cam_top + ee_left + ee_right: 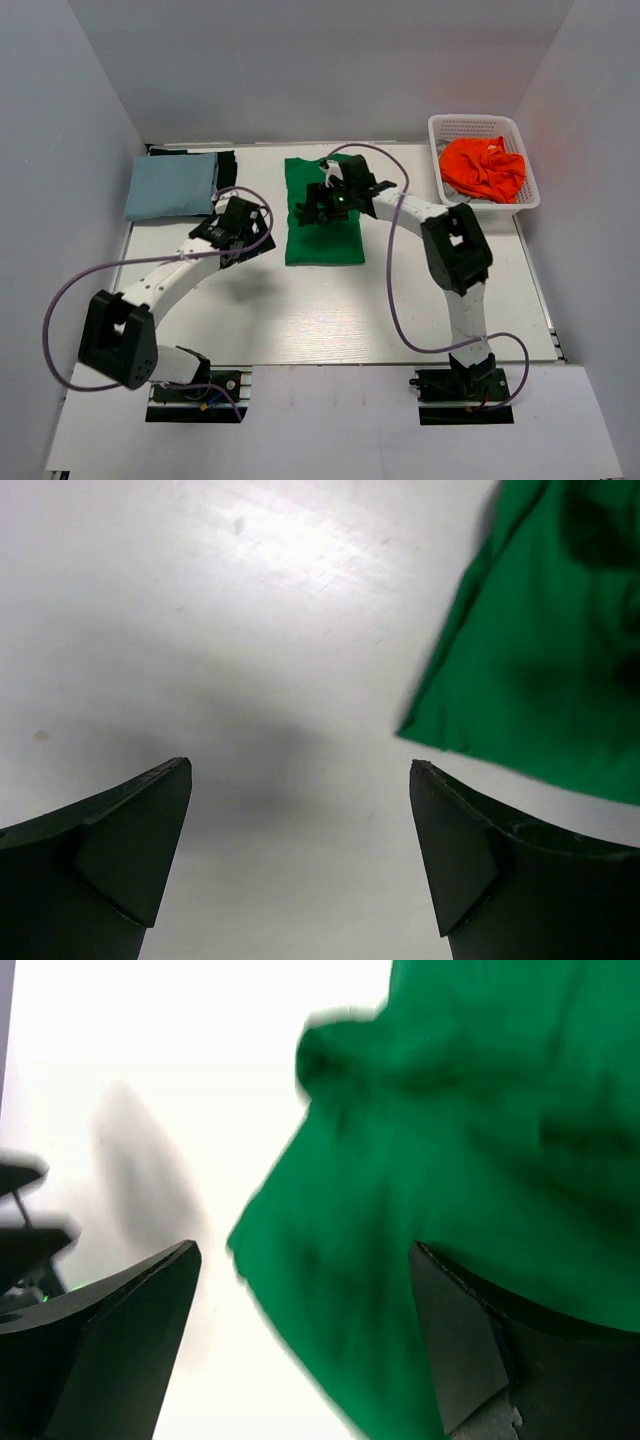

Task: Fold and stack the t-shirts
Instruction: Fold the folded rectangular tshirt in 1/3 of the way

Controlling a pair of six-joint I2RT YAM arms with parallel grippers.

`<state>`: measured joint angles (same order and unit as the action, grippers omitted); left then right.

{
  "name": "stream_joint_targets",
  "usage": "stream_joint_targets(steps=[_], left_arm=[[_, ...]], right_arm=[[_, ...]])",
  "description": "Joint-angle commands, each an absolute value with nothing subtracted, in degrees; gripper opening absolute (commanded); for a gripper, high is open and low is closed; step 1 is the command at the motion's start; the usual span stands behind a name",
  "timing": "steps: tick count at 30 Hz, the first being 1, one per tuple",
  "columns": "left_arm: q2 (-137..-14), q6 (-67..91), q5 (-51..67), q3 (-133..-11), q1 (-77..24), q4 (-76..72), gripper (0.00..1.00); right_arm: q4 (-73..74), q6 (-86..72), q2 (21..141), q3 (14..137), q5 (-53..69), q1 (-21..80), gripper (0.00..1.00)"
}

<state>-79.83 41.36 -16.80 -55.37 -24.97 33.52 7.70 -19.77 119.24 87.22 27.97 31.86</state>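
Top external: green t-shirt (322, 242) beneath released right gripper (312, 205), just right of released left gripper (255, 222).

A white mesh basket (475, 122) stands on the table (300, 310), far right

green t-shirt (322, 245) folded centre, blue t-shirt (172, 187) folded, orange t-shirt (483, 168) crumpled

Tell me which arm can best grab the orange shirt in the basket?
Probably the right arm: the orange shirt sits in the basket on its side, and the right hand is open. The left hand is farther away.
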Motion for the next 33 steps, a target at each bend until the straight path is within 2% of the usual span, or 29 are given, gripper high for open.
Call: stream_joint_targets(steps=[1,5,8,11,18,19,24,28,33], left_arm=[[-73.84,43.59,-17.93,-50.37,-25.14,37.61,1.00],[-69.26,44.99,-17.41,-46.93,-25.14,38.14,1.00],[-68.47,45.00,-17.40,-46.41,-25.14,38.14,1.00],[-68.99,44.30,-16.00,-46.41,-25.14,36.75,1.00],[-74.96,40.00,-8.71,-47.46,-25.66,27.01,1.00],[-76.01,39.47,-7.66,-48.24,-25.66,25.76,1.00],[-83.13,36.48,-0.45,-50.36,-25.66,19.08,1.00],[-89.10,34.63,0.88,-52.29,-25.66,16.62,0.94],[-93.77,33.57,0.88,-53.96,-25.66,14.86,0.79]], right_arm=[[7.73,-18.90,125.05,96.40,27.86,31.82,0.90],[9.49,-19.25,134.02,109.49,26.37,31.82,0.90],[12.55,-19.42,142.18,123.97,25.14,31.91,0.90],[13.01,-19.69,141.34,125.34,25.41,32.08,0.90],[5.13,-16.97,122.72,100.75,21.63,32.34,0.90],[3.71,-17.14,115.39,91.06,20.84,32.26,0.90],[-1.06,-20.04,99.35,68.78,12.75,31.38,0.90],[1.74,-20.48,92.56,56.98,9.84,31.03,0.90],[2.90,-21.27,91.49,52.82,9.23,30.15,0.90]])
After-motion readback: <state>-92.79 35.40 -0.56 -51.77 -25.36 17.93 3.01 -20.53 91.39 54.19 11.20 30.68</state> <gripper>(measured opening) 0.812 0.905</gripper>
